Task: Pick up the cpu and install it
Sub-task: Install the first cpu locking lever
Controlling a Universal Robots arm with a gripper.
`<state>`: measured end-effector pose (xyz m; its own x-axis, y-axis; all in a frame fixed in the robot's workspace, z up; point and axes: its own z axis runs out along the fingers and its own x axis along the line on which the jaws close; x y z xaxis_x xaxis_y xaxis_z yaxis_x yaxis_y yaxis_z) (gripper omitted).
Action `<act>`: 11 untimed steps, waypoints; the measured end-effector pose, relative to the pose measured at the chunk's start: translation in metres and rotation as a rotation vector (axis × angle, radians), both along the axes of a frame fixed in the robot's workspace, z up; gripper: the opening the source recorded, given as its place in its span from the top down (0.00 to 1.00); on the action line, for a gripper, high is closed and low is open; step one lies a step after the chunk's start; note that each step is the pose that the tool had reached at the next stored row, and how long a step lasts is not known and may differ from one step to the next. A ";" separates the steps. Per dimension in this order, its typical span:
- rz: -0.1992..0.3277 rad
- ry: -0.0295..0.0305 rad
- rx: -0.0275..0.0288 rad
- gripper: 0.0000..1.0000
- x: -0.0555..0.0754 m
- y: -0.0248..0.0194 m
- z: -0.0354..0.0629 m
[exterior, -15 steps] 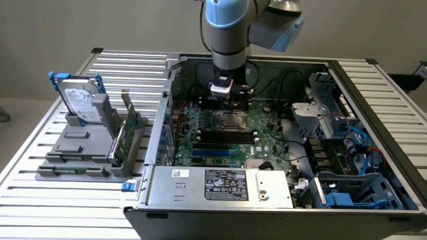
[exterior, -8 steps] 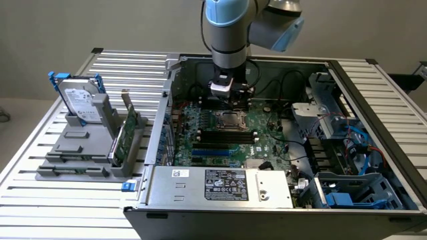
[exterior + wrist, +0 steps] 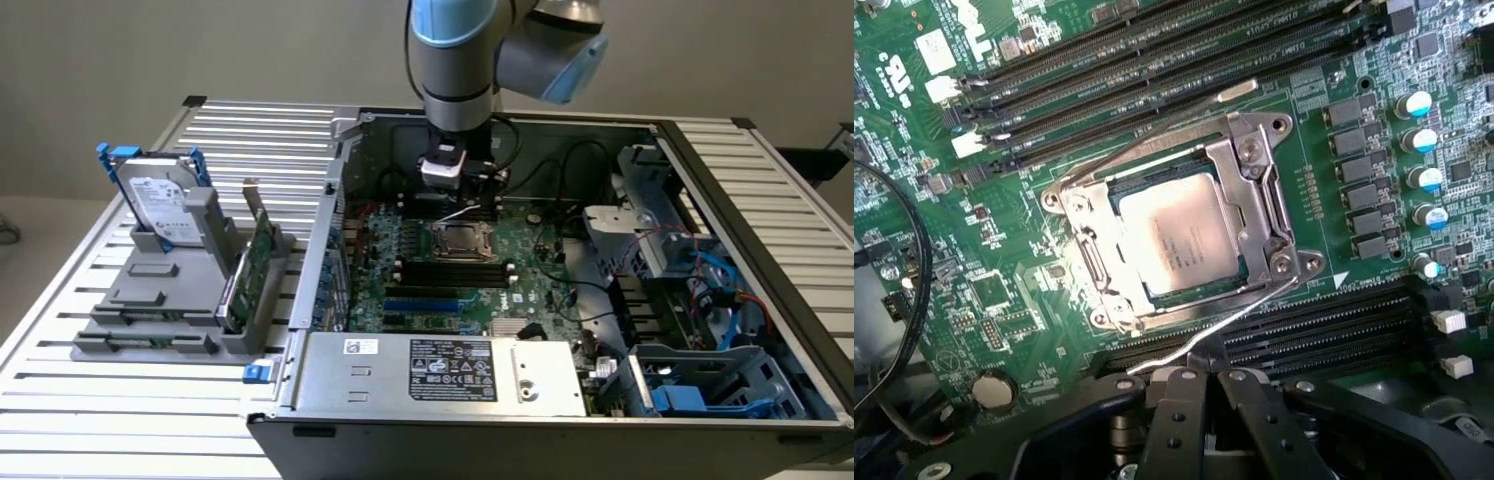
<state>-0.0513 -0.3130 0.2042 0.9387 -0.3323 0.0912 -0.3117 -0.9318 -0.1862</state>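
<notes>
Here, cpu (image 3: pixel 1179 240), shiny silver square, flat in its socket (image 3: pixel 1256 205); gripper (image 3: pixel 1206 375) tight together.

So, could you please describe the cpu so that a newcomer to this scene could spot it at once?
Look inside the open computer case, at the green motherboard. Near the board's middle, beside long black memory slots, sits a square metal-framed socket. The cpu is the flat square lying within that frame, the only plain shiny silver face among dark slots and small components.
</notes>
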 end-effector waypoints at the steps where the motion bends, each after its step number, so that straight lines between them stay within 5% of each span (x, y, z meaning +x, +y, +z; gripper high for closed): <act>1: 0.000 0.0000 -0.0004 0.89 0.000 0.0003 0.0003; 8: 0.000 0.0010 0.0015 0.89 -0.006 0.0015 0.0140; 11: 0.000 0.0077 0.0071 0.89 -0.012 0.0015 0.0181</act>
<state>-0.0630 -0.3115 0.2223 0.9394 -0.3330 0.0817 -0.3132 -0.9304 -0.1904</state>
